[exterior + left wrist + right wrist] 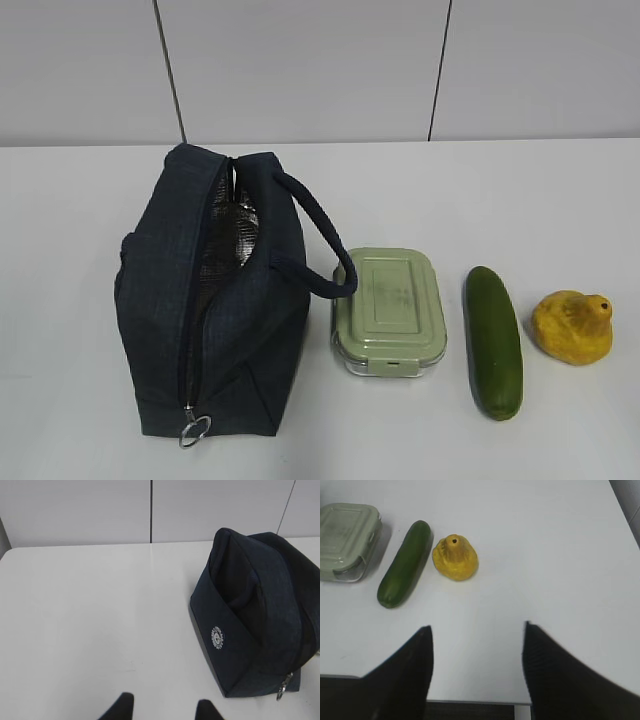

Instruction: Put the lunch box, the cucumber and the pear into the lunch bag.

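Observation:
The dark navy lunch bag (pixel 215 290) stands on the white table (pixel 520 190), its zip parted along the top so the silver lining shows; it also fills the right of the left wrist view, lunch bag (pixel 255 615). To its right lie the sage-lidded lunch box (pixel 389 311), the dark green cucumber (pixel 494 341) and the yellow pear (pixel 573 326). The right wrist view shows the lunch box (pixel 345 540), cucumber (pixel 404 563) and pear (pixel 455 557) ahead and to the left. My left gripper (pixel 163 704) is open over bare table, left of the bag. My right gripper (pixel 477 627) is open and empty near the table's front edge.
A metal ring zipper pull (pixel 194 431) hangs at the bag's near end. The loop handle (pixel 325 240) arches over toward the lunch box. A pale panelled wall (pixel 320 60) closes off the back. Neither arm shows in the exterior view.

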